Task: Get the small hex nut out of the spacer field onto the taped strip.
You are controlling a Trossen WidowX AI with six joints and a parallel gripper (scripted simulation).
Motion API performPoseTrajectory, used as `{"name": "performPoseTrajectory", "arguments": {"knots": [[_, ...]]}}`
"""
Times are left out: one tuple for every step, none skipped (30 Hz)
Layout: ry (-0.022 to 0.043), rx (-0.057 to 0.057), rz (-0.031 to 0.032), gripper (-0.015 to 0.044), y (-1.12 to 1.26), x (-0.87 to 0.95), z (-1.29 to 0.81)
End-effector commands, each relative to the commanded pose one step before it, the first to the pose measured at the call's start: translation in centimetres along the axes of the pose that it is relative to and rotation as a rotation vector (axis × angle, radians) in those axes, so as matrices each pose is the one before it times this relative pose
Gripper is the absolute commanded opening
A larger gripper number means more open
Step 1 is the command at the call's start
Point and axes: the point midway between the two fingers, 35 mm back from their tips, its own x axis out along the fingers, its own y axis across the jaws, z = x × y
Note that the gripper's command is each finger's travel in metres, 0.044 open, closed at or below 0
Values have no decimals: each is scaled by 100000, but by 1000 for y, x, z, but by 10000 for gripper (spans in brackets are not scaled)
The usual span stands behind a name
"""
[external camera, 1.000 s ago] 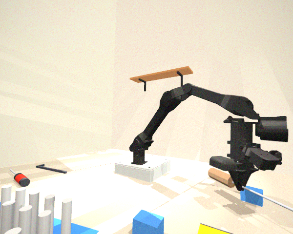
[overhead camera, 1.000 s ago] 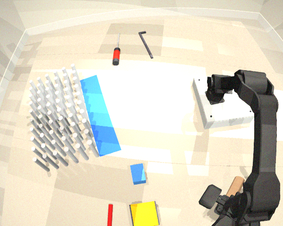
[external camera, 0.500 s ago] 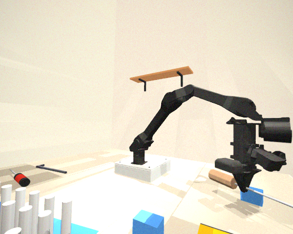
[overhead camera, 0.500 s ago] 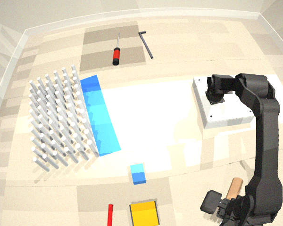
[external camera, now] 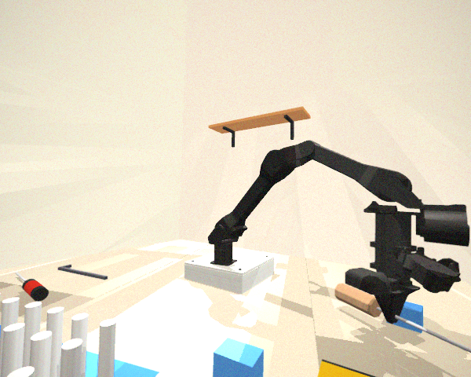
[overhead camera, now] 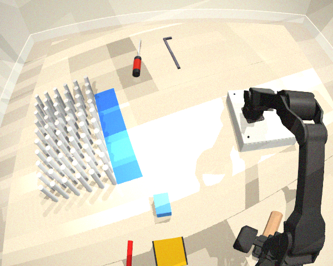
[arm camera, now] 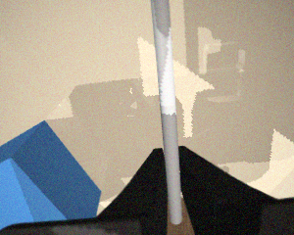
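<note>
Wooden-handled hook tool (external camera: 355,298) pinched in pincer (external camera: 391,316), blue block (external camera: 410,314) just beside, spacers (overhead camera: 71,134) well apart.

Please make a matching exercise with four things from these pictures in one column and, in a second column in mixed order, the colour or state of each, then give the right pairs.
1. gripper
2. screwdriver
3. hex key
4. taped strip

a. blue, beside the spacers
b. red and black handle
c. shut on a wooden-handled rod tool
d. dark, L-shaped, lying flat

Pairs: 1-c, 2-b, 3-d, 4-a
</note>
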Motion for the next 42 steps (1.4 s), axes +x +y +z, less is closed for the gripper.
{"name": "performPoseTrajectory", "arguments": {"knots": [[-276, -240, 56, 0, -25, 594, 17], [18, 11, -5, 0, -5, 166, -10], [18, 11, -5, 0, -6, 165, -11], [18, 11, -5, 0, -6, 165, -11], [18, 11, -5, 0, -6, 165, -12], [18, 11, -5, 0, -7, 165, -13], [18, 11, -5, 0, -7, 165, -13], [18, 11, -5, 0, -7, 165, -14], [19, 11, -5, 0, -8, 164, -15], [58, 27, -23, 0, -8, 167, -16], [57, 27, -23, 0, -8, 164, -16], [57, 27, -23, 0, -9, 163, -17], [57, 27, -23, 0, -9, 163, -17], [57, 27, -23, 0, -9, 163, -18], [-40, 28, 22, 0, -6, 115, -13], [-42, 29, 23, 0, -7, 121, -14], [-141, 34, 70, 0, -6, 104, -12], [-163, 39, 81, 0, -7, 119, -15], [-112, 27, 56, 0, -5, 82, -11], [-38, 9, 19, 0, -2, 27, -4], [0, 0, 0, 0, 0, 0, 0], [-143, 7, 70, 0, 0, 1, 0], [-143, 7, 70, 0, 0, 1, 0], [0, 0, 0, 0, 0, 0, 0], [-157, 5, 82, 0, 0, 1, 0], [-111, 3, 58, 0, 0, 0, 0], [-47, 1, 24, 0, 0, 0, 0], [-177, 5, 92, 0, 0, 1, 0], [-137, 4, 71, 0, 0, 0, 0], [0, 0, 0, 0, 0, 0, 0], [-79, 3, 40, 0, 0, 0, 0], [-167, 5, 86, 0, 0, 1, 0], [-109, 4, 56, 0, 0, 0, 0], [-178, 6, 91, 0, 0, 1, 0], [-103, 3, 53, 0, 0, 0, 0], [0, 0, 0, 0, 0, 0, 0], [-146, 5, 75, 0, 0, 1, 0], [-102, 3, 53, 0, 0, 0, 0], [-44, 1, 23, 0, 0, 0, 0], [-159, 5, 81, 0, 0, 1, 0], [-124, 4, 63, 0, 0, 0, 0], [-202, 6, 102, 0, 0, 1, 0]]}}
